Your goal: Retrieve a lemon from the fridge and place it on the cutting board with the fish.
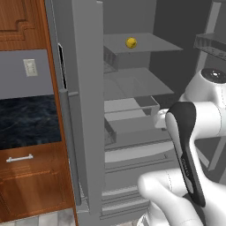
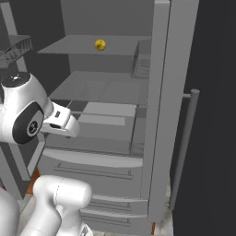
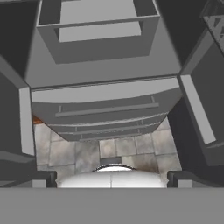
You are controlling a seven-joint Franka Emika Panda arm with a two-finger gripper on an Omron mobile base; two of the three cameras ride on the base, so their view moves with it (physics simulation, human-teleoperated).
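Observation:
The lemon (image 1: 131, 43) (image 2: 100, 44) rests on the top grey shelf of the fridge (image 1: 132, 84) (image 2: 106, 92), whose two doors stand swung wide. My gripper (image 3: 111, 180) is open with nothing between its fingertips (image 3: 41, 178). It points down at the fridge's lower drawers (image 3: 105, 109) and the tiled floor, well below the lemon's shelf. My white hand hangs in front of the middle shelves in the right base view. The cutting board and the fish are out of view.
The left fridge door (image 1: 86, 110) and the right door with its bar handle (image 2: 184, 147) flank the opening. Wire door bins (image 1: 212, 44) (image 2: 14, 50) jut beside my arm. Wooden cabinets (image 1: 26, 185) and a dark counter stand to the left.

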